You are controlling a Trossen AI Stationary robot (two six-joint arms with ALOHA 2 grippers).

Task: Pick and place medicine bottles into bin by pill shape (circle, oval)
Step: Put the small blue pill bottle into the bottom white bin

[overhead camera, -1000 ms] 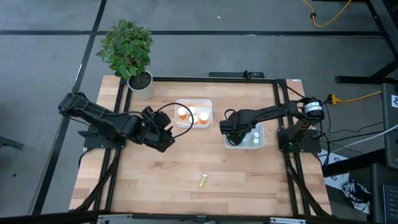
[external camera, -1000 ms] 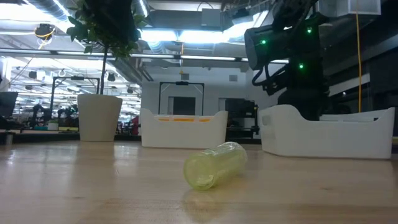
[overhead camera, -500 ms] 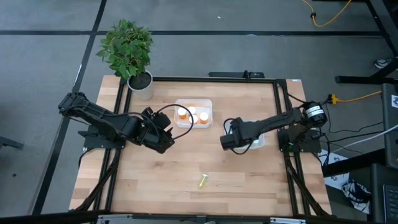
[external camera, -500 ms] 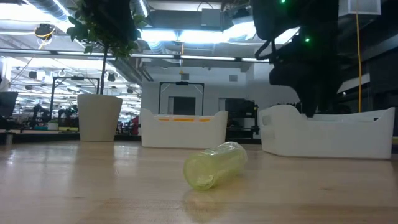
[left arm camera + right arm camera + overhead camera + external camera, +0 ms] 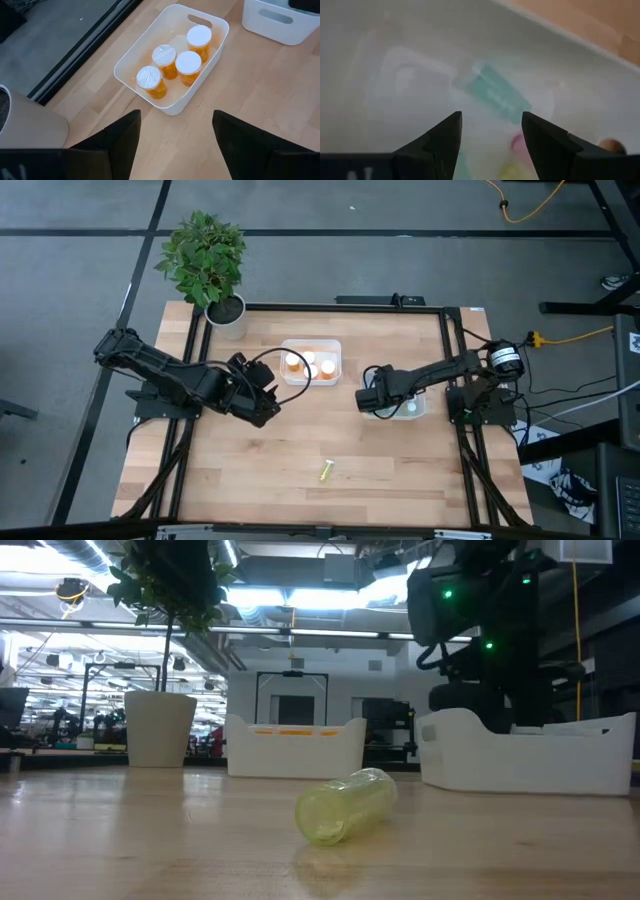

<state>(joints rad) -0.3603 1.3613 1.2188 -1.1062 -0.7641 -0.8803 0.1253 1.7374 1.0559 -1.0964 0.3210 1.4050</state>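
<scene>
A yellow bottle (image 5: pixel 326 471) lies on its side on the table, alone near the front; it also shows in the low view (image 5: pixel 345 805). Several orange bottles with white caps (image 5: pixel 175 62) stand in the left white bin (image 5: pixel 333 346). My left gripper (image 5: pixel 268 397) is open and empty, on the near left side of that bin (image 5: pixel 145 37). My right gripper (image 5: pixel 372 397) is open above the right white bin (image 5: pixel 418 408). In its wrist view a teal bottle (image 5: pixel 495 92) shows blurred inside the bin (image 5: pixel 420 30), beyond the open fingers, which touch nothing.
A potted plant (image 5: pixel 205 265) stands at the table's far left corner, its white pot (image 5: pixel 160 728) in the low view. Pink and yellow bottles (image 5: pixel 519 142) show in the right bin. Bare wood lies between the bins and the yellow bottle.
My right gripper has stayed over the right bin, turning and shifting a little. The yellow bottle and my left arm have kept still.
</scene>
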